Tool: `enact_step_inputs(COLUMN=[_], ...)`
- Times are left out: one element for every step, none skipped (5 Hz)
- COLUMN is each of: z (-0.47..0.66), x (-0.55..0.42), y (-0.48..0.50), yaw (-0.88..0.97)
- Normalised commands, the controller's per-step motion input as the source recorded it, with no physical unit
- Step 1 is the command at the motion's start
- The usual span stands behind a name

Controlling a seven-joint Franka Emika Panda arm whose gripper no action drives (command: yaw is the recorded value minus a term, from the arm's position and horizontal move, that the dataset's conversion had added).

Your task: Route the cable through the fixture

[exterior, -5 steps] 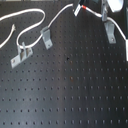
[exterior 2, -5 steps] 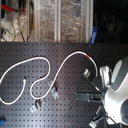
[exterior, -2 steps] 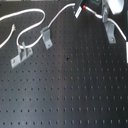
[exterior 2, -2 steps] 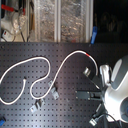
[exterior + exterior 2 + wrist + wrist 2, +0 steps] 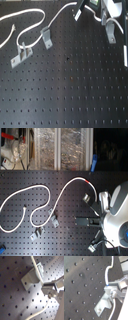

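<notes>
Black perforated worktop (image 5: 75, 95) all round me, dotted with rows of holes, and I'm out at the right edge of it in the second exterior view. Over the last second, almost nothing has changed: my arm has shifted only a touch, and the cable's right-hand part has shifted with it. Its loops sprawl across the left and middle of the board, and its red band (image 5: 87, 179) sits at the far end of the run. That is near me, but clear of the claw (image 5: 80, 220).

So I judge the routing is under way. The cord is threaded through the two fixtures on the left, from what I can make out in the exterior views.

As for the claw itself, I can't tell how wide it stands. The wrist views show only bits of metal finger beside a bracket (image 5: 32, 277), with white cord running between the fingers. I see the cable gripped, though I won't swear to it.

Two small metal fixtures stand toward the first exterior view's left, one (image 5: 45, 37) farther off and one (image 5: 20, 56) nearer, both with the cable running through them. More brackets dot the board near my arm. Behind the worktop in the second exterior view runs a shelf of clear bins (image 5: 60, 148), cluttered and dim.
</notes>
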Motion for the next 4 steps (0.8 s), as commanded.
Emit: enact_step_inputs(z=[0.03, 0.29, 0.0, 0.48], x=[-0.281, -0.21, -0.052, -0.043], y=[0.136, 0.125, 0.073, 0.218], yaw=[0.13, 0.12, 0.0, -0.02])
